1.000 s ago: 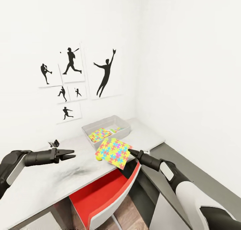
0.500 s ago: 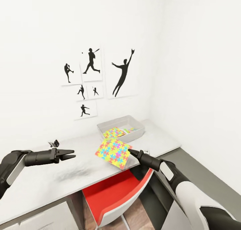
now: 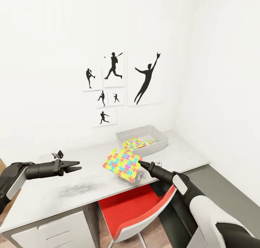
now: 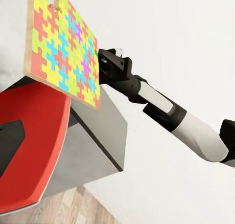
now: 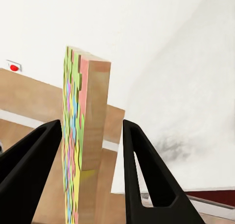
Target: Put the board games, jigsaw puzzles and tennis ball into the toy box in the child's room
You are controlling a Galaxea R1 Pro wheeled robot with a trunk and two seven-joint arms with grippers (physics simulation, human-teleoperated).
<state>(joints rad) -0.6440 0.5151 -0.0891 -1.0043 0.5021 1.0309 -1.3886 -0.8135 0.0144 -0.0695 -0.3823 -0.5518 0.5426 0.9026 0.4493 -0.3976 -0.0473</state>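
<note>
Above table [image 3: 72, 190] | right pincer [image 3: 140, 163] grips flat wood-backed jigsaw puzzle [image 3: 122, 164], seemingly loosely

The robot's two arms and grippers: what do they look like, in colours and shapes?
Both arms have white shells with black joints and dark grey tubular forearms. The left gripper and right gripper each end in two slim, tapering black fingers. No cables or markings are visible.
</note>
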